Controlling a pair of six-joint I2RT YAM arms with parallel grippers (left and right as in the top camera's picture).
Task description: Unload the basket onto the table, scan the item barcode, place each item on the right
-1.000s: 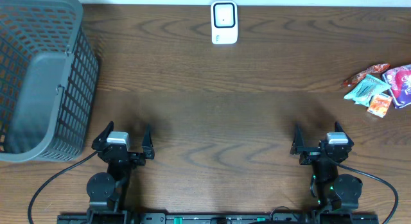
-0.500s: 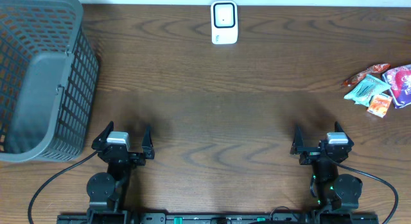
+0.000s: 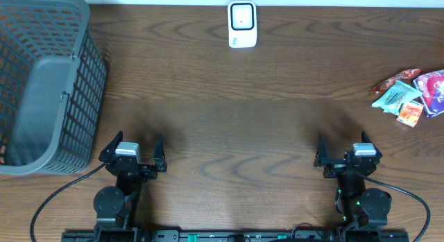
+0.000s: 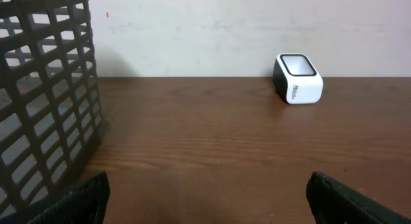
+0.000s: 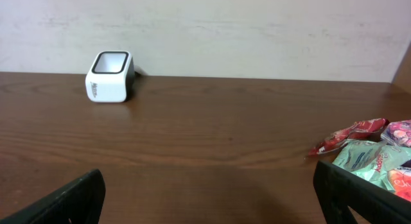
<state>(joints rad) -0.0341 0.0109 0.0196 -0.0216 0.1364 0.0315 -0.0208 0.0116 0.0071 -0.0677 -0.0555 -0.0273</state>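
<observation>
Basket (image 3: 89, 89) left, scanner (image 3: 242, 24) behind, packets (image 3: 411, 95) right

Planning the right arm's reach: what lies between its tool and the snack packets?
Nothing; overhead shows bare table between the right tool and the snack packets.

White scanner (image 3: 242, 23) upright, far edge, centre; snack packets (image 3: 399, 95) clustered, right edge.
</observation>
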